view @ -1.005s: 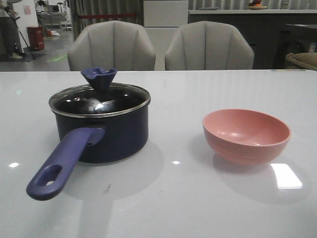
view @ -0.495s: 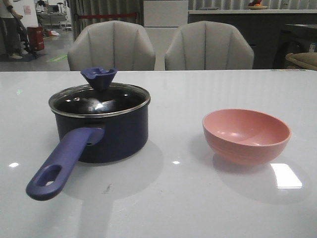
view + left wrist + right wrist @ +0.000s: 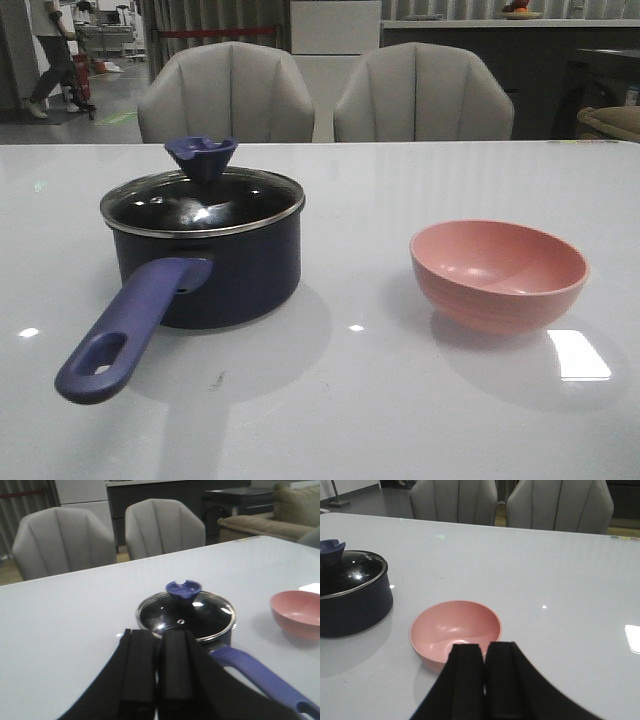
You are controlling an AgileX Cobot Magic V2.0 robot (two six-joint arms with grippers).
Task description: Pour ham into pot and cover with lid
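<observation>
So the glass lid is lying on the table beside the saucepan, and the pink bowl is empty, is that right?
Not quite: the glass lid sits on the saucepan, covering it, as the front view shows. The pink bowl does look empty.

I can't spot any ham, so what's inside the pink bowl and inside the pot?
The pink bowl shows only its bare inside; no ham is visible there. The pot is covered by its glass lid, which looks dark with glare, so its contents cannot be made out.
</observation>
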